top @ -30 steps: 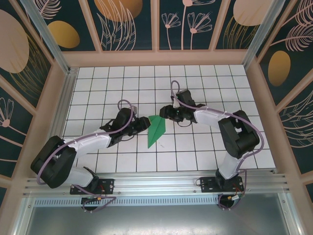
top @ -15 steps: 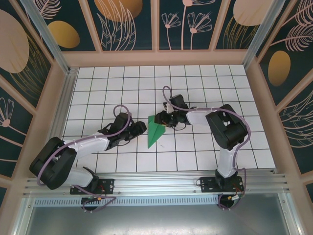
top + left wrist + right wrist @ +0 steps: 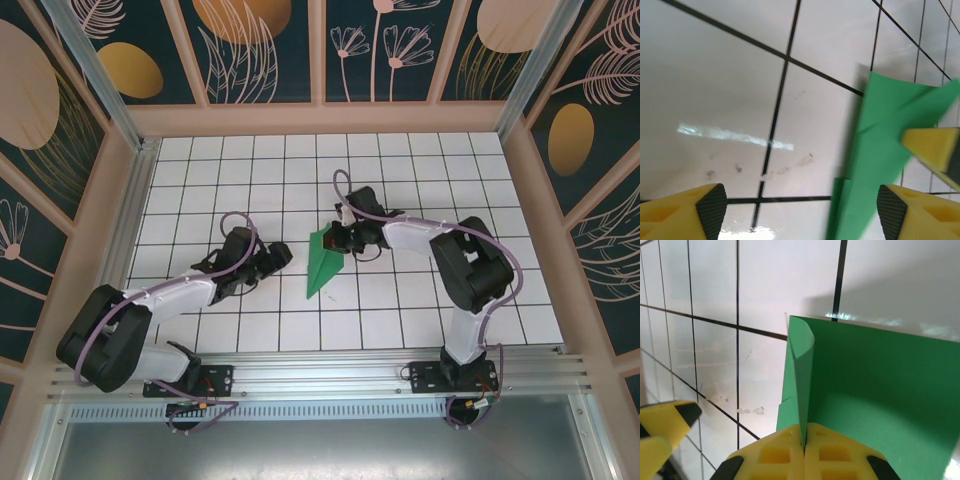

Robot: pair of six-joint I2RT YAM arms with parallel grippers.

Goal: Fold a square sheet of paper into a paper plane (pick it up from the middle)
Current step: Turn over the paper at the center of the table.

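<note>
The square sheet of paper is folded into a slim, pointed green paper plane point(image 3: 322, 262) lying mid-table, tip toward the near left. My right gripper point(image 3: 336, 240) is shut on an upright fold at its wide far end; in the right wrist view the green paper point(image 3: 880, 390) rises from between the pressed yellow pads of that gripper point(image 3: 804, 442). My left gripper point(image 3: 282, 258) stands open just left of the plane, clear of it. In the left wrist view, the left gripper point(image 3: 801, 212) has only bare tile and the plane's edge point(image 3: 875, 160) between its fingers.
White grid-tile table point(image 3: 220, 170) is boxed in by wooden-framed patterned walls point(image 3: 320, 118) at the back and both sides. An aluminium rail point(image 3: 320, 375) carrying both arm bases runs along the near edge. Free tiles surround the plane.
The left gripper has opened and drawn back to the left, away from the paper. The right gripper has closed on the plane's wide end, whose flap now stands up.
</note>
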